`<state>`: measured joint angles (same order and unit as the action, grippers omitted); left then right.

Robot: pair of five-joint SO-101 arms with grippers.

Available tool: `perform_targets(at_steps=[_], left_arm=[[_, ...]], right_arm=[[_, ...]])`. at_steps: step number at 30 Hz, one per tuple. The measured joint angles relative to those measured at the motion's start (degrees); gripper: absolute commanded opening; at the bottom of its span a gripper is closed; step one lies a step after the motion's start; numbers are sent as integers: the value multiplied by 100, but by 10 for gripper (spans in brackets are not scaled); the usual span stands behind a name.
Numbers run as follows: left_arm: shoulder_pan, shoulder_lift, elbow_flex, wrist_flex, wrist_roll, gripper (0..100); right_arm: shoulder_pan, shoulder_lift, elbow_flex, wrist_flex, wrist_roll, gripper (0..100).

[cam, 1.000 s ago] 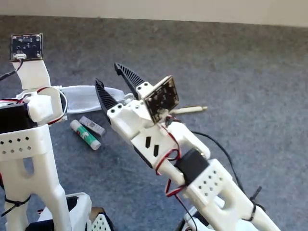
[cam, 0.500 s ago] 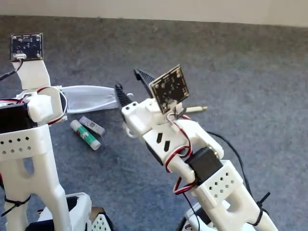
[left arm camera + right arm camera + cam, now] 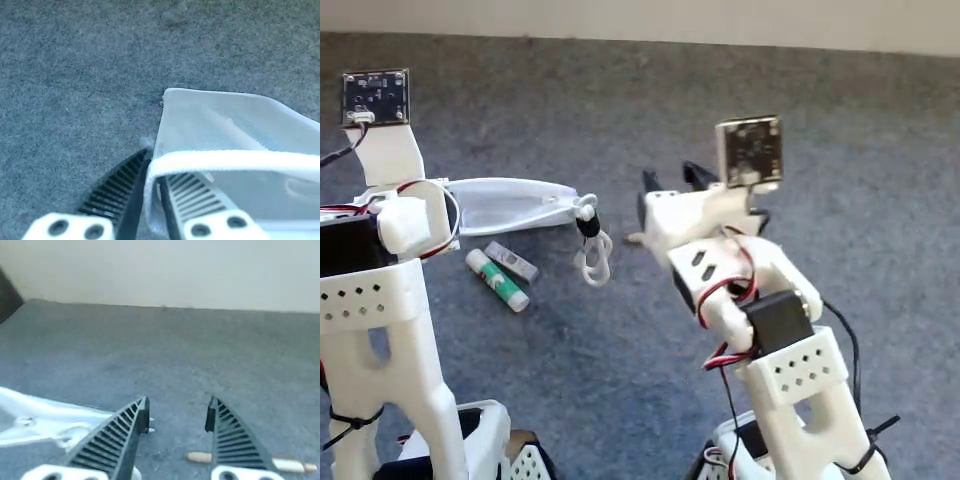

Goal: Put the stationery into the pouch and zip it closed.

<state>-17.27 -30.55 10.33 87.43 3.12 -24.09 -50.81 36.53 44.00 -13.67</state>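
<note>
A: Now, largest first. What is listed?

B: Item one: grey carpeted table [image 3: 860,110]. Item two: a pair of white arms, left arm [image 3: 375,300] and right arm [image 3: 775,340], side by side at the near edge.

A: And the pouch?

B: Item three: pouch [image 3: 510,205], white mesh, stretching from the left arm toward the table's middle. Its end is in the left gripper [image 3: 156,167], jaws clenched on the white edge band.

A: The other claw?

B: Right gripper [image 3: 178,405]: released, jaws spread, nothing between them. It is raised above the table near the pouch's free end and apart from it.

A: Smaller pieces?

B: Item four: wooden pencil [image 3: 200,457], flat on the table beneath the right gripper.
Item five: glue stick [image 3: 498,280], white and green, on the table just beside the pouch's near side.
Item six: short grey piece [image 3: 511,260], possibly an eraser but too small to confirm, between glue stick and pouch.
Item seven: white cord loop [image 3: 592,255] on a dark pull, at the pouch's free end.

All the stationery lies outside the pouch.
</note>
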Motion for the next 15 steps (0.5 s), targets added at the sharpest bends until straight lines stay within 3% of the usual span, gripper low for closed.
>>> perform_targets(at_steps=[15], left_arm=[[0,0,0,0,0,7]], right_arm=[[659,0,246,35,-246,177]])
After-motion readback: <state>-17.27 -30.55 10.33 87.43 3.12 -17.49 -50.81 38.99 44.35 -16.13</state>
